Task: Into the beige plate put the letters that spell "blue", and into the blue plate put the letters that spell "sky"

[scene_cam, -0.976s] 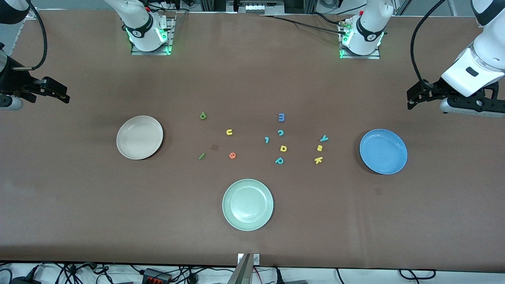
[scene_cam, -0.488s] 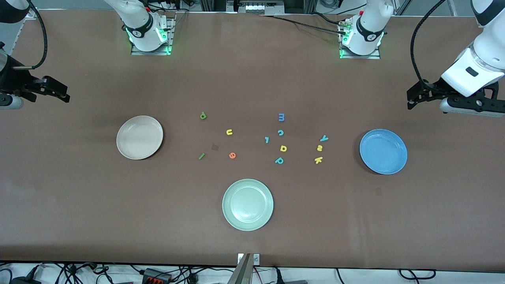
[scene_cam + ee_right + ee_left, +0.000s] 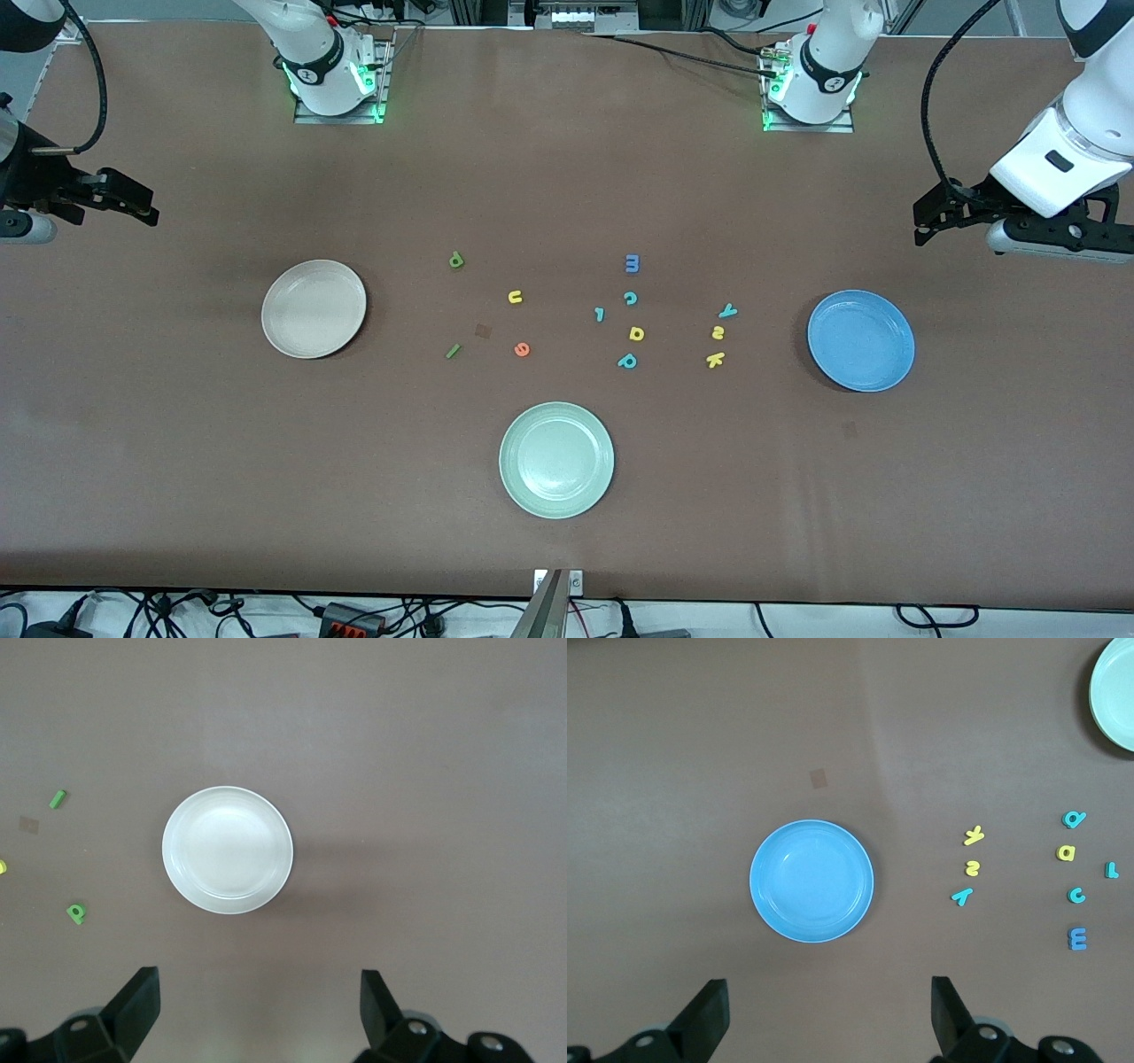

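So both end effectors, left [image 3: 926, 223] and right [image 3: 133, 206], hang released above the desk [image 3: 567, 532] ends, leaving letters reachable.

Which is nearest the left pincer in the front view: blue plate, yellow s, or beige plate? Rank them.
From the left pincer, open at the left arm's end of the table:
1. Blue plate, closest to that end.
2. Yellow s, beside the blue plate, toward the table's middle.
3. Beige plate, at the right arm's end.

Three round plates, cream-beige [image 3: 314, 308], mid-blue [image 3: 860, 340] and pale green [image 3: 556, 459], and twelve small toy foam letters [image 3: 630, 299] on the brown table.
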